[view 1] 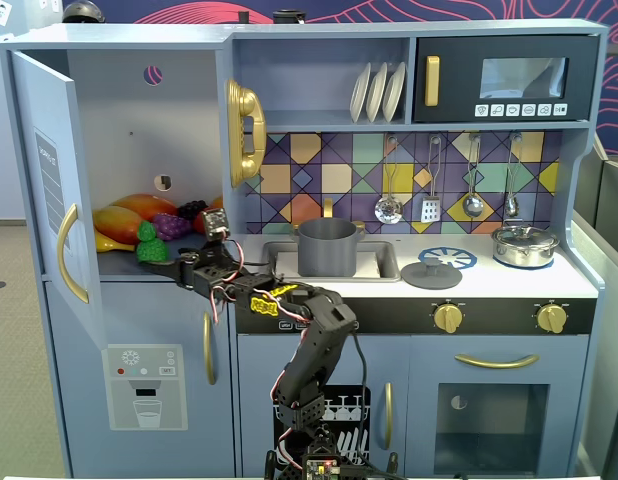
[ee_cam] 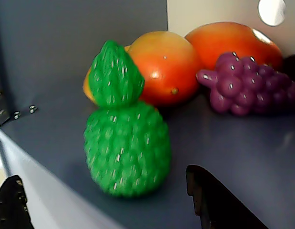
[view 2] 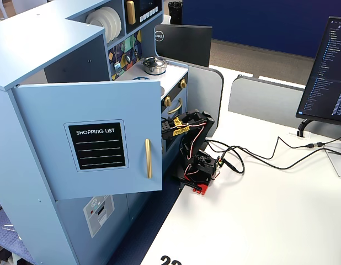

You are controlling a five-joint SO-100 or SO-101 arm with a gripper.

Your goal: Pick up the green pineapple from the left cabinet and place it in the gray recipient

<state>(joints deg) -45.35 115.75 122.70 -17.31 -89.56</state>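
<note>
The green pineapple (view 1: 148, 243) stands upright at the front edge of the shelf in the left cabinet (view 1: 129, 120), whose door (view 1: 44, 180) is swung open. In the wrist view the pineapple (ee_cam: 126, 143) is close ahead, and my open gripper (ee_cam: 103, 174) has a black finger (ee_cam: 219, 200) to its right and the other at the lower left, neither touching it. In a fixed view my gripper (view 1: 161, 264) reaches into the cabinet just below the pineapple. The gray recipient (view 1: 327, 247) stands in the sink, to the right of the cabinet.
Orange-yellow mangoes (ee_cam: 166, 67) and a purple grape bunch (ee_cam: 247, 88) lie right behind the pineapple. A gray lid (view 1: 432, 272) and a shiny silver lidded pot (view 1: 524, 243) sit on the counter. In the side fixed view the open door (view 2: 88, 138) hides my gripper.
</note>
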